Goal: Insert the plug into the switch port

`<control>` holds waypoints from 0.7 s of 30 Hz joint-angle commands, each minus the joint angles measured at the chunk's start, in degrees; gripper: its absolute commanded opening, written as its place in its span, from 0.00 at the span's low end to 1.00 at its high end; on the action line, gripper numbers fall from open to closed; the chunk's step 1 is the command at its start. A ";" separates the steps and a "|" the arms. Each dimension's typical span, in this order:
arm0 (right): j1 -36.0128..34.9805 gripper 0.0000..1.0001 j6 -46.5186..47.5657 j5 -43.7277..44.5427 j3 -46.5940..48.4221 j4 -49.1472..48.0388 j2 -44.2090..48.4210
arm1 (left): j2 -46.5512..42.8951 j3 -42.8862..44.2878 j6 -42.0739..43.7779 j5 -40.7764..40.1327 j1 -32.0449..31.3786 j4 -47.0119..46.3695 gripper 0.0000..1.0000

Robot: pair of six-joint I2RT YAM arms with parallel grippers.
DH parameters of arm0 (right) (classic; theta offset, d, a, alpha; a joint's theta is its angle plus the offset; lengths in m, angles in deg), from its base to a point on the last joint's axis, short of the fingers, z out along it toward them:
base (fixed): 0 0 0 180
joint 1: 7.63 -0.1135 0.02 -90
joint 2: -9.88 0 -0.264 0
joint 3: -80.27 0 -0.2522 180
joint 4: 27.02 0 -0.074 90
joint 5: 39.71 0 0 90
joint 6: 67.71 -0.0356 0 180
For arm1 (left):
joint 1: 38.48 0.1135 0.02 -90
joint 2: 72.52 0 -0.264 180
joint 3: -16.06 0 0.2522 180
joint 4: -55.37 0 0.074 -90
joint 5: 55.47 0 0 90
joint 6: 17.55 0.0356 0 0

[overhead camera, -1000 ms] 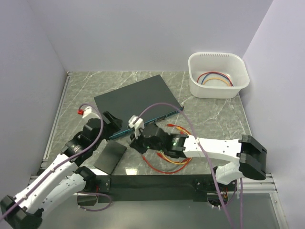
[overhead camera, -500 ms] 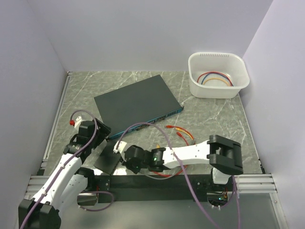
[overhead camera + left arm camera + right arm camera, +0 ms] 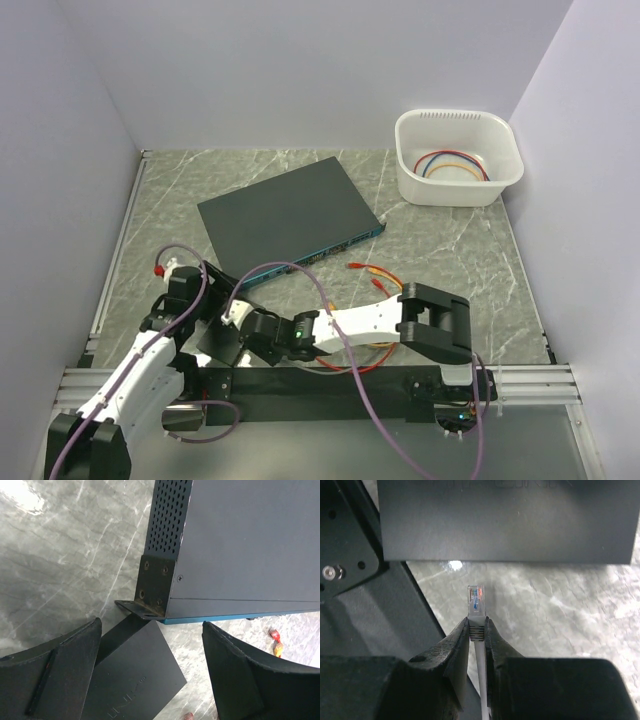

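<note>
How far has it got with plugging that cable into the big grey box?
Done: the right gripper has the plug pinched. In hand: the plug sits by the small black slab, not at the switch. Left: carry it to the teal front edge and push it into a socket. The left gripper is open.

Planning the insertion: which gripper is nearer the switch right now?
Left. The left gripper hangs open just off the near-left corner of the switch; the right gripper, pinching the plug, faces the small black slab instead.
</note>
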State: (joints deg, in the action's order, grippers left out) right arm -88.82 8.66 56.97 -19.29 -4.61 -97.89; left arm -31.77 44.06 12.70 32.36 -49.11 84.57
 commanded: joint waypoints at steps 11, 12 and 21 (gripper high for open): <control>0.24 0.00 -0.34 1.85 7.68 2.61 -5.26 | -2.26 -4.13 -1.60 4.54 0.44 -6.30 0.84; 0.24 0.00 -0.52 2.02 7.85 2.69 -5.26 | -2.43 -4.74 -1.69 4.81 0.44 -6.65 0.84; 1.21 0.00 -0.79 3.25 8.74 2.78 -5.35 | -3.13 -5.45 -1.25 4.55 0.44 -6.57 0.83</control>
State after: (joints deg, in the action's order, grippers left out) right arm -88.47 8.42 58.02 -12.91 -1.27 -103.42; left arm -34.30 39.37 11.72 35.33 -48.68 78.12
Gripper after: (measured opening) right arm 0.211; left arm 0.835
